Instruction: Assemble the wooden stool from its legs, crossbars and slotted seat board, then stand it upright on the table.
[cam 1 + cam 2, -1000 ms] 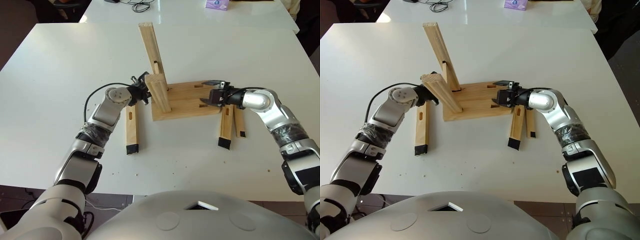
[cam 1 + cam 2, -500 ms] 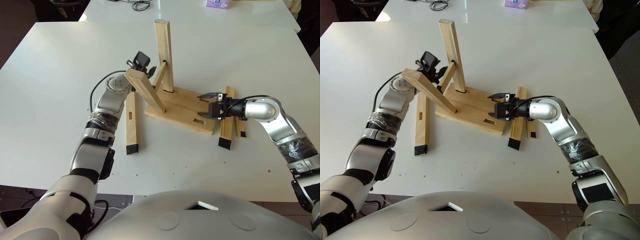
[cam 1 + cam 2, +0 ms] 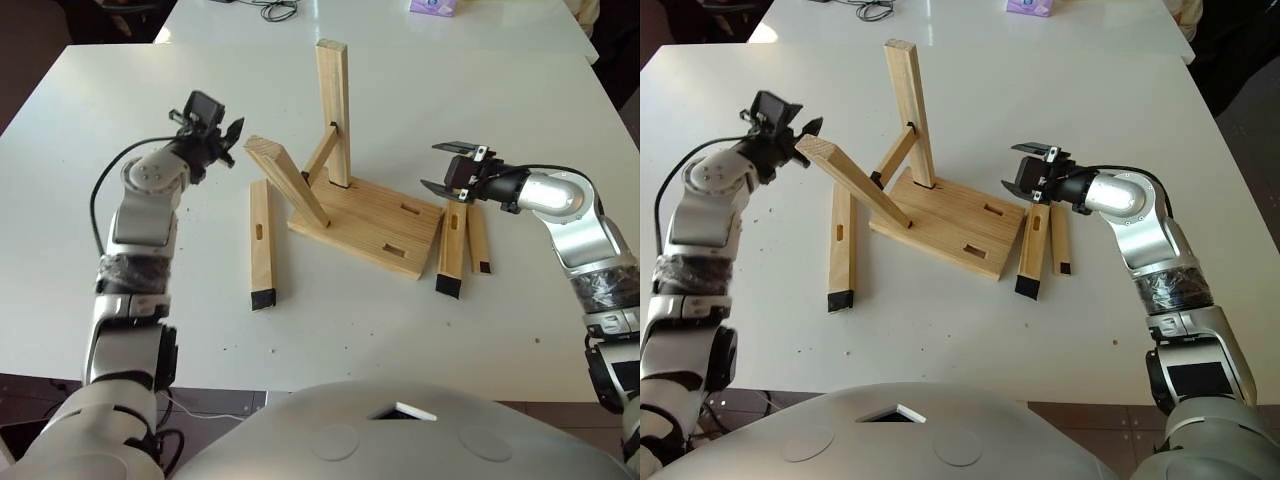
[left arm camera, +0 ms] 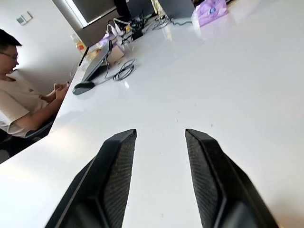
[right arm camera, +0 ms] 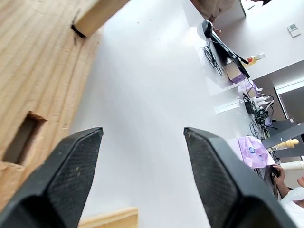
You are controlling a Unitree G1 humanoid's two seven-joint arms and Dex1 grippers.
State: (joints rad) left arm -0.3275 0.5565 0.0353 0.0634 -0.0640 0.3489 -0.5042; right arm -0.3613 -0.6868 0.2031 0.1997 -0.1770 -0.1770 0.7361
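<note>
I keep both grippers apart and empty: the left gripper (image 3: pixel 208 128) hangs left of the tilted leg (image 3: pixel 285 180), and the right gripper (image 3: pixel 442 166) is by the seat board (image 3: pixel 375 225). The seat board lies flat mid-surface, so its legs point up. Spare legs (image 3: pixel 262 245) wait beside it.

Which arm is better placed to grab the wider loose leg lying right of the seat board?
Probably right. The right arm holds its jaws open at the far end of that loose leg; the left arm hovers past the opposite side of the seat board.
</note>
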